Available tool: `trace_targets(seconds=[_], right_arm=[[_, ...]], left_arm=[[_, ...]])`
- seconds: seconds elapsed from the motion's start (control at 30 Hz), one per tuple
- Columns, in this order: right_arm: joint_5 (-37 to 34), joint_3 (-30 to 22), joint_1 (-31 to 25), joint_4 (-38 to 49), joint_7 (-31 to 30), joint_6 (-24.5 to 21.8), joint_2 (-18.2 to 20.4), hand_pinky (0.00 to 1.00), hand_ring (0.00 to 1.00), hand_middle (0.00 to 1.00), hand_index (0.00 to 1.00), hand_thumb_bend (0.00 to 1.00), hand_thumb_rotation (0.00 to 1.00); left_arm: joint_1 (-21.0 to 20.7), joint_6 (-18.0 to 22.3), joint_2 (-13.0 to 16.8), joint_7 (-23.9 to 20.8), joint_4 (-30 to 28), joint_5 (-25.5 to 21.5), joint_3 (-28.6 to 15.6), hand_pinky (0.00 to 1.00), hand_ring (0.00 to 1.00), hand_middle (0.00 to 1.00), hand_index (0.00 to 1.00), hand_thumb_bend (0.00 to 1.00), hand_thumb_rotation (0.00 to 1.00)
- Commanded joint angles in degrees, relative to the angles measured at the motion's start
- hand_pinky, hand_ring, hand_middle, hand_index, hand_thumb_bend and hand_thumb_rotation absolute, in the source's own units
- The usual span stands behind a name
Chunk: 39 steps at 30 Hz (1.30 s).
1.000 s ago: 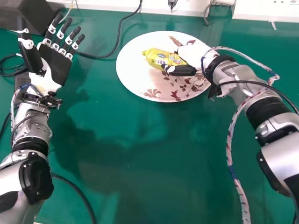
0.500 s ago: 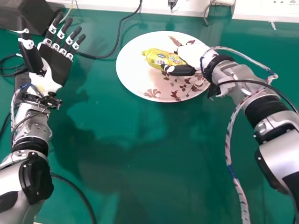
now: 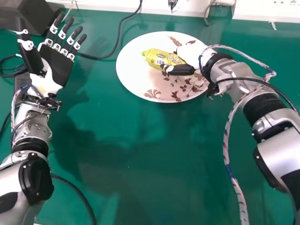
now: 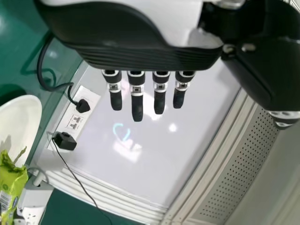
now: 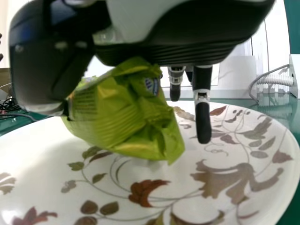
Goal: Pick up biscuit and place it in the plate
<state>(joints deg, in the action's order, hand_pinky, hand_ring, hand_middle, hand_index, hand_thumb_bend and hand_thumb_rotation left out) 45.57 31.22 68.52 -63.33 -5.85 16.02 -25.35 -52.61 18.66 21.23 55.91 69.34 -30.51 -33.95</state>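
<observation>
Head view: right robot hand (image 3: 190, 55) pinches biscuit (image 3: 157, 57), seemingly just above plate (image 3: 132, 68); left robot hand (image 3: 57, 66) spread wide.

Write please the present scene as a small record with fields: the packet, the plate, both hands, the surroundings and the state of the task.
Packet: yellow-green biscuit packet, in the right hand, between thumb and fingers
Packet position: over the plate; whether it touches the plate, I cannot tell
Plate: white, with leaf pattern, on the green table
Left hand: open, palm up, at the left of the plate
Surroundings: dark box beyond the left hand
Task state: packet not yet released
</observation>
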Motion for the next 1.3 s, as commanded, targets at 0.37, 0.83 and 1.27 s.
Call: trace_targets(seconds=[0.37,0.83,1.27], right_arm=[[-0.45,0.81,-0.59,-0.87,-0.99,0.87,0.4,0.41,0.57,0.7,0.5,0.52,0.07],[-0.23,1.47,-0.49,-0.17,-1.13,0.91,0.06,0.51,0.65,0.75,0.74,0.89,0.19],[-0.27,1.64,-0.38,0.56,-1.06,1.46,-0.21,0.62,0.74,0.82,0.78,0.9,0.2]], left_arm=[[-0.05,-1.81,0.9,3.25,0.31,-0.6,-0.7,0.96,0.91,0.99,1.0,0.99,0.5],[0.08,-0.94,0.77,2.97,0.06,0.24,-0.19,0.96,0.91,0.99,1.0,0.99,0.5],[0.02,-1.57,0.82,4.46,0.15,0.0,-0.18,0.96,0.91,0.99,1.0,0.99,0.5]])
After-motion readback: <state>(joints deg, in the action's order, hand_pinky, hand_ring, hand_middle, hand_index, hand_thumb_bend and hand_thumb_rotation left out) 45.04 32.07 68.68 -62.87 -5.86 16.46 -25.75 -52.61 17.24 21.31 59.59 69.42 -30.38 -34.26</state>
